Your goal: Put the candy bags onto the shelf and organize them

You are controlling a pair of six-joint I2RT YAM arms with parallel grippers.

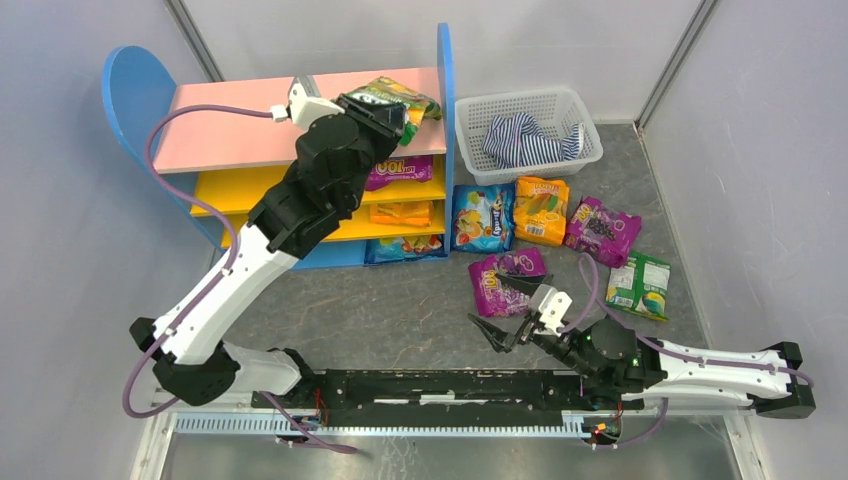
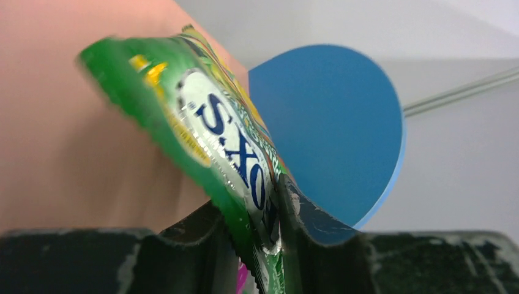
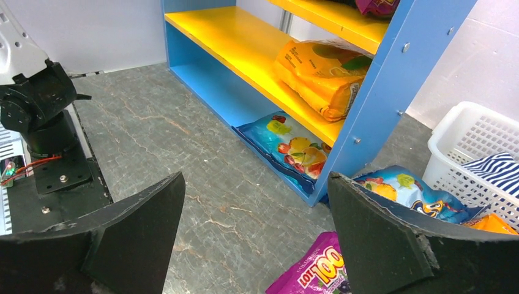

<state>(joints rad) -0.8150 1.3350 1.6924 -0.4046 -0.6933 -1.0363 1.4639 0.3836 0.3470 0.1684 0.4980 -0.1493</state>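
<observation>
Partly hidden green bag (image 2: 214,141) between left end effector (image 2: 272,229) fingers, blurred

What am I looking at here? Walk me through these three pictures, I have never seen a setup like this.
These are two robot arms bolted at the near edge of a table. The overhead view shows both; the other two views come from cameras on each wrist.

The left tool is over the pink top board of the shelf, with a green candy bag between its fingers. The right tool hangs open and empty above the table.

Purple, orange and blue bags already lie on the lower boards. On the grey table five more bags wait: blue, orange, two purple and a green one. The white basket holds a striped cloth.
</observation>
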